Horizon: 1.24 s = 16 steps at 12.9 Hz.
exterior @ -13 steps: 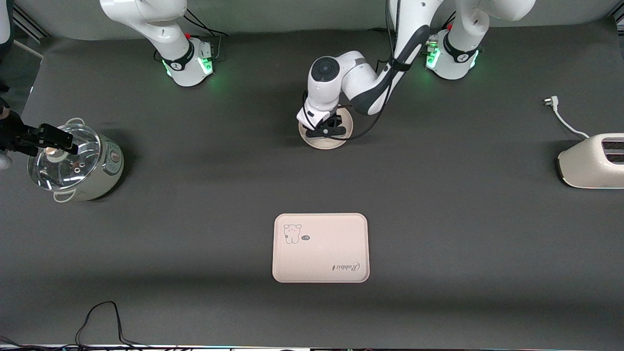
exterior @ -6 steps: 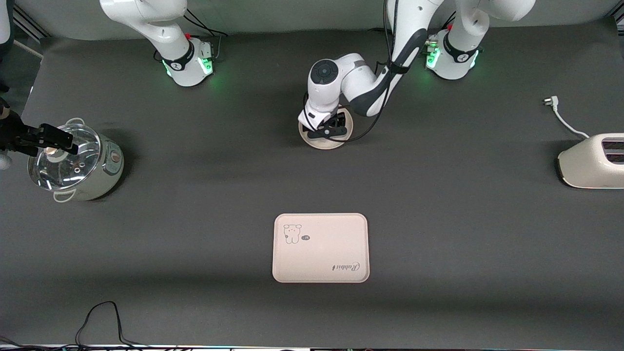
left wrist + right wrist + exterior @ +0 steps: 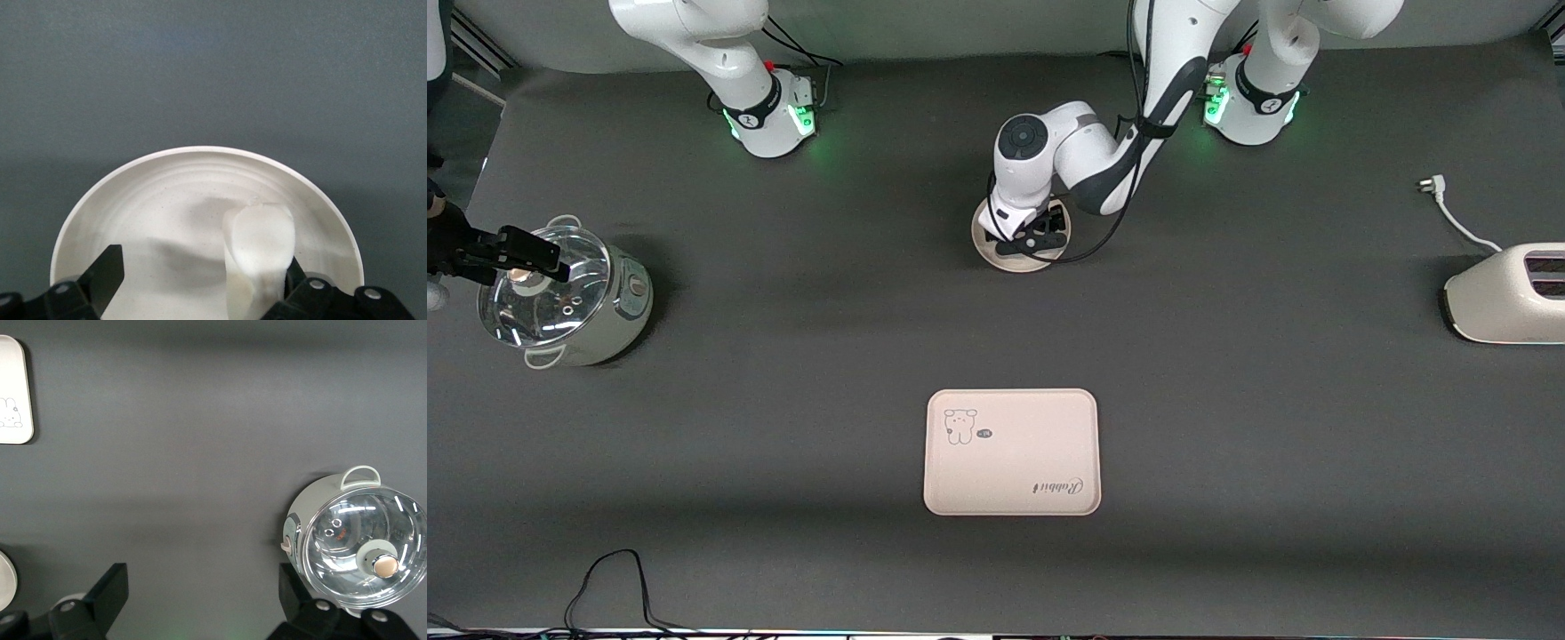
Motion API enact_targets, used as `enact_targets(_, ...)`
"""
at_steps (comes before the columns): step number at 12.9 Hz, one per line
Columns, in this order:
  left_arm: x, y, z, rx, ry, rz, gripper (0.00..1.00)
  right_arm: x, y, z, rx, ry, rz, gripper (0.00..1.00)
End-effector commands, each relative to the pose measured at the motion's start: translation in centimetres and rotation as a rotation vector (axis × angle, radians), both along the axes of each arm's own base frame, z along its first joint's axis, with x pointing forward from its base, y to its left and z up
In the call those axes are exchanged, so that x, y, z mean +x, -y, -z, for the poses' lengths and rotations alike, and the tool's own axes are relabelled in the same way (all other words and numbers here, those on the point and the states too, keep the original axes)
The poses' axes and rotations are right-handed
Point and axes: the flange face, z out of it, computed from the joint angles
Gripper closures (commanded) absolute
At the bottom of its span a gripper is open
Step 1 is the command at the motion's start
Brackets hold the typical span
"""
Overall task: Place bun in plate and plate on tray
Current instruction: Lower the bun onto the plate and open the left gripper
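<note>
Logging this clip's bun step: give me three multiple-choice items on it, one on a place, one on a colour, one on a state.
1. Where is the bun?
A. in the plate
B. in a bowl
C. on a cutting board

2. What colour is the tray?
A. blue
B. cream-beige
C. black

3. How are the left hand's fingers?
A. shut on the bun
B. shut on the plate's rim
C. open

Key:
1 A, as the left wrist view shows the bun lying inside the plate's rim.
2 B, as the front view shows a pale cream-beige rectangle.
3 C, as the two fingers stand wide apart over the plate, with the bun beside only one of them.
</note>
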Motion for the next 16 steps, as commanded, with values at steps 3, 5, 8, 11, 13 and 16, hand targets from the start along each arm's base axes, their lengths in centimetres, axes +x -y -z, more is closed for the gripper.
enact_targets(3,-0.2,-0.2,-0.8,0.018,0.015,-0.009,0.00,0.1,0.0,-0.1,0.006,0.005,0.005,0.00)
enact_targets(5,-0.2,-0.2,-0.9,0.018,0.015,-0.008,0.00,0.1,0.0,-0.1,0.006,0.005,0.005,0.00)
enact_targets(8,-0.1,-0.1,-1.2,0.014,0.020,-0.008,0.00,0.1,0.0,0.0,0.006,0.004,0.007,0.00)
enact_targets(11,0.6,-0.1,-2.1,0.016,0.027,-0.013,0.00,0.0,-0.1,0.0,0.008,0.002,0.006,0.00)
enact_targets(13,5.2,-1.0,-7.5,0.074,0.066,0.057,0.00,-0.1,-0.2,0.1,0.011,0.001,0.006,0.00)
enact_targets(16,13.8,-6.0,-15.3,0.081,0.076,0.104,0.00,-0.2,-0.5,0.6,0.017,-0.009,0.003,0.00)
